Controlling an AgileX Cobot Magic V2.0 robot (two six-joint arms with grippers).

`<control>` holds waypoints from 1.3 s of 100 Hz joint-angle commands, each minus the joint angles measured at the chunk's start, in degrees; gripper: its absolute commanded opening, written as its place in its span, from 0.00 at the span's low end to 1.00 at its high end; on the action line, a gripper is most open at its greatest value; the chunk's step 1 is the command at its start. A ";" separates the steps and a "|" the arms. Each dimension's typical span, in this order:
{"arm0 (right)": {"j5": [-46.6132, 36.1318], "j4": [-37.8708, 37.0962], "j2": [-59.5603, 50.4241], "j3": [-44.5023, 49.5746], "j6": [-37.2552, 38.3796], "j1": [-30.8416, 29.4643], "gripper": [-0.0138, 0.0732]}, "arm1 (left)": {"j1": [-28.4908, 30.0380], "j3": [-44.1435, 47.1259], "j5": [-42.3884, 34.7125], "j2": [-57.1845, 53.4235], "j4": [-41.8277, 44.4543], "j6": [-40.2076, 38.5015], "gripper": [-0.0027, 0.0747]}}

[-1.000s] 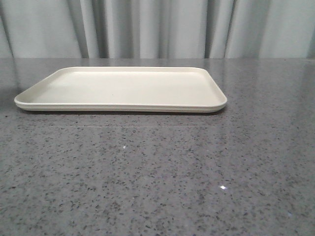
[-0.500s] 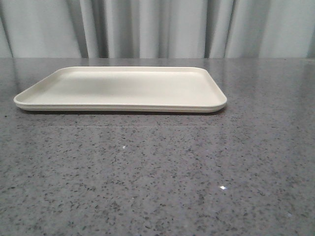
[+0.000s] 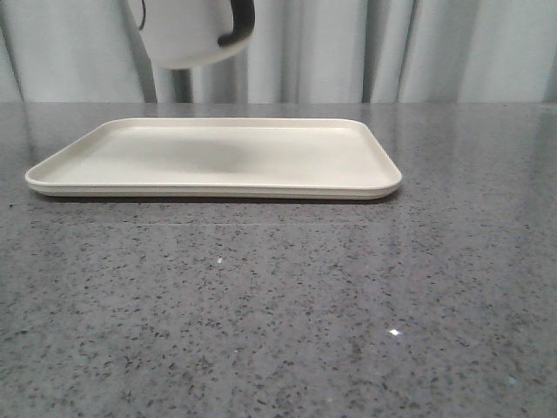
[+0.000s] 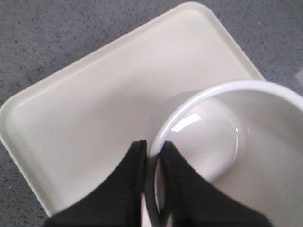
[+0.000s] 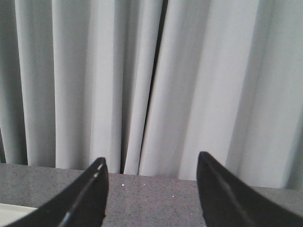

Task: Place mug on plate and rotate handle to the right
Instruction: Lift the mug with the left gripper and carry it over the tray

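Front view: white cylindrical mug (image 3: pixel 184 33) hangs in the air above the left rear part of the cream rectangular low-rimmed plate (image 3: pixel 348 193), not touching it; glossy black loop handle (image 3: pixel 238 24) already points right. Left end effector (image 4: pixel 153 156) pinches the mug's rim. Right end effector (image 5: pixel 151 189) spread, empty. Left to do: lower, release, check handle.

The mug (image 3: pixel 187 33) hangs in the air above the left rear part of the plate (image 3: pixel 348 161), an open gap beneath it. The left gripper (image 4: pixel 152 161) pinches the mug's rim. The plate's surface is bare. The tabletop (image 3: pixel 287 305) in front of the plate lies open. The right gripper (image 5: pixel 151 194) stands spread, facing the curtain (image 5: pixel 156 80).
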 commanded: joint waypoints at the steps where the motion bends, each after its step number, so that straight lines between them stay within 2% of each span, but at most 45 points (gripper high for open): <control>1: -3.84 -0.67 0.62 -1.85 -0.53 -0.27 0.65 | -1.04 -1.92 -0.15 -0.23 -0.69 -0.55 0.01; 53: -3.97 -0.67 0.62 -1.85 -0.53 -0.27 0.65 | -1.82 -1.92 -2.11 5.51 -2.24 -0.55 0.01; 130: -3.84 -0.67 0.62 -1.85 -0.53 -0.27 0.65 | -3.44 -1.92 -1.88 6.70 -2.23 -0.45 0.01</control>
